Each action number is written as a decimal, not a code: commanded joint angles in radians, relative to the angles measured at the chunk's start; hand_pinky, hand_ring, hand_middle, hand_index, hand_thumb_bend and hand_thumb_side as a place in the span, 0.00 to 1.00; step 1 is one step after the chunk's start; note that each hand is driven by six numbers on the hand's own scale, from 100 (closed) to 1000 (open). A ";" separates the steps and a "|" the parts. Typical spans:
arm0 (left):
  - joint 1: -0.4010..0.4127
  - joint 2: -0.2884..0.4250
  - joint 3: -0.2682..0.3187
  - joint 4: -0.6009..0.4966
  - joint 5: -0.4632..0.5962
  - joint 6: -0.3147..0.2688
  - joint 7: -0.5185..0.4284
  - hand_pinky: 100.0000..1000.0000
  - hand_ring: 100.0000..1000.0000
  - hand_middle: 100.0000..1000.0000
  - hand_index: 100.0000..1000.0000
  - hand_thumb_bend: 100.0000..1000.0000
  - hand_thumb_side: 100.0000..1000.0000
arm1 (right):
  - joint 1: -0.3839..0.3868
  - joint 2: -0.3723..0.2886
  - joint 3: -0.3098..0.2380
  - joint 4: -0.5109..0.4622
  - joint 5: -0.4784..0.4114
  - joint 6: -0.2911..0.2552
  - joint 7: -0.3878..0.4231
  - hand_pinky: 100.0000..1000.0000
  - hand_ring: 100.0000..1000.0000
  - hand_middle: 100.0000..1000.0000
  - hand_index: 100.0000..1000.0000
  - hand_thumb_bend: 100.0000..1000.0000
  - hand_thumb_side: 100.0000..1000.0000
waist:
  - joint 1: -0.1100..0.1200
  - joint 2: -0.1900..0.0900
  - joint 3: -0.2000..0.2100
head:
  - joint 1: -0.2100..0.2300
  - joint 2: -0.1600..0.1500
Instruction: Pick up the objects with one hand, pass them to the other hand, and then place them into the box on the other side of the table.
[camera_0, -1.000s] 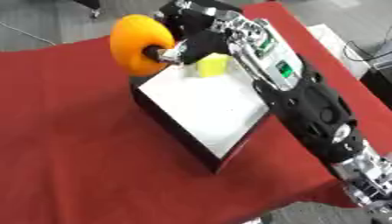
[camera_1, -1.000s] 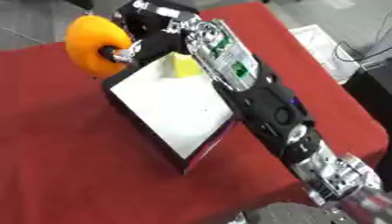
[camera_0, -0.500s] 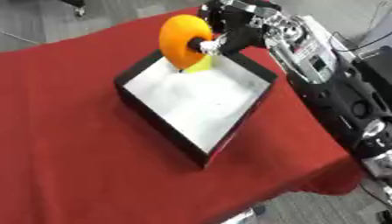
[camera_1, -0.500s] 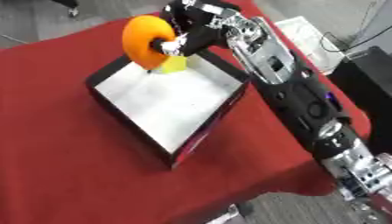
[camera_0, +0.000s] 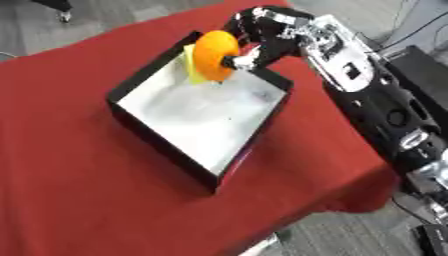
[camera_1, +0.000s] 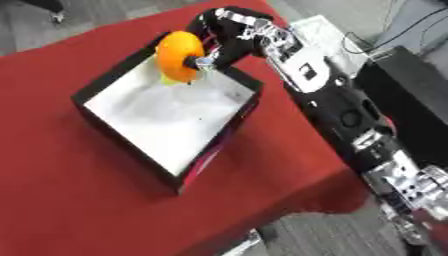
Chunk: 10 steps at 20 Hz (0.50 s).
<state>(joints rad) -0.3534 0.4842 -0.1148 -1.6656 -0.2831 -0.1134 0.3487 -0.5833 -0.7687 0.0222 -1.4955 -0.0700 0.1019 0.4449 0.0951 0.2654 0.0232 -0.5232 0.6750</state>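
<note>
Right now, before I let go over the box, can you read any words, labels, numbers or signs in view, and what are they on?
None can be read.
Right arm: small dark marks on its pale cover, too blurred to read.
Orange object in the right hand: no writing visible.
Box, yellow object inside it, red tablecloth: plain, no text.

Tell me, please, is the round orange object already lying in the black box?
Not yet: the round orange object is held in the right hand above the black box.
</note>
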 joint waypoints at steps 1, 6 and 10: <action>-0.013 0.037 0.014 -0.022 0.006 0.002 0.002 0.86 0.78 0.73 0.85 0.05 0.81 | -0.010 -0.046 -0.024 0.035 0.043 -0.051 -0.004 0.82 0.88 0.82 0.81 0.63 0.11 | 0.010 -0.038 0.001 | -0.008 -0.011; -0.010 0.038 0.022 -0.024 0.004 0.005 0.009 0.86 0.78 0.73 0.85 0.04 0.81 | -0.001 -0.056 -0.046 0.061 0.102 -0.122 -0.035 0.86 0.95 0.92 0.88 0.77 0.20 | 0.010 -0.036 0.002 | -0.004 -0.013; -0.008 0.042 0.027 -0.026 0.002 0.009 0.011 0.86 0.78 0.73 0.85 0.01 0.79 | 0.007 -0.060 -0.062 0.058 0.126 -0.142 -0.074 0.85 0.95 0.93 0.90 0.77 0.25 | 0.008 -0.036 0.002 | 0.005 -0.013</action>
<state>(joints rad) -0.3533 0.4854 -0.1043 -1.6683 -0.2827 -0.1063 0.3564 -0.5671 -0.7890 -0.0228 -1.4294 0.0460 -0.0332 0.3842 0.0958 0.2654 0.0242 -0.5215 0.6739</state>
